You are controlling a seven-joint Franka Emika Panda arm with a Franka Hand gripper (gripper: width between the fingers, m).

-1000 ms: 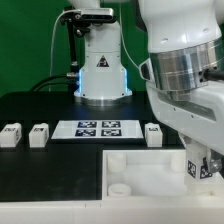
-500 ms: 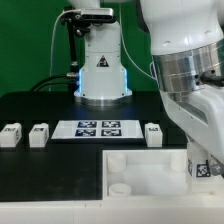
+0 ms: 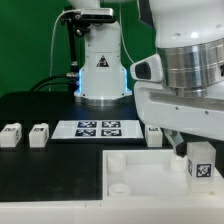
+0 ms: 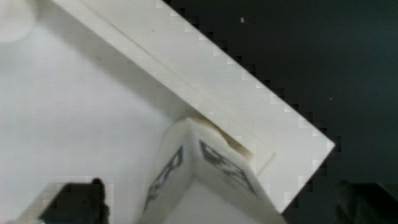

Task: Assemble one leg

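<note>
My gripper (image 3: 199, 148) is open around a leg (image 3: 200, 163), a small white block whose black-and-white marker faces the exterior camera. It stands in the near right corner of the large white square panel (image 3: 140, 165). In the wrist view the leg (image 4: 206, 172) stands between my dark fingers (image 4: 71, 203), right by the panel's edge (image 4: 196, 80); the gripper (image 4: 214, 208) is clear of it. Three more legs stand on the black table: two at the exterior view's left (image 3: 10, 135) (image 3: 39, 134) and one (image 3: 153, 134) partly behind my arm.
The marker board (image 3: 98, 128) lies flat behind the panel. The robot base (image 3: 101, 70) stands at the back centre. The panel has a round socket (image 3: 119, 187) at its near left corner. My arm fills the exterior view's right side.
My wrist has turned and swung toward the exterior view's left. The leg has stayed in the panel's corner and its marker now faces the camera squarely. The other legs have not moved.
</note>
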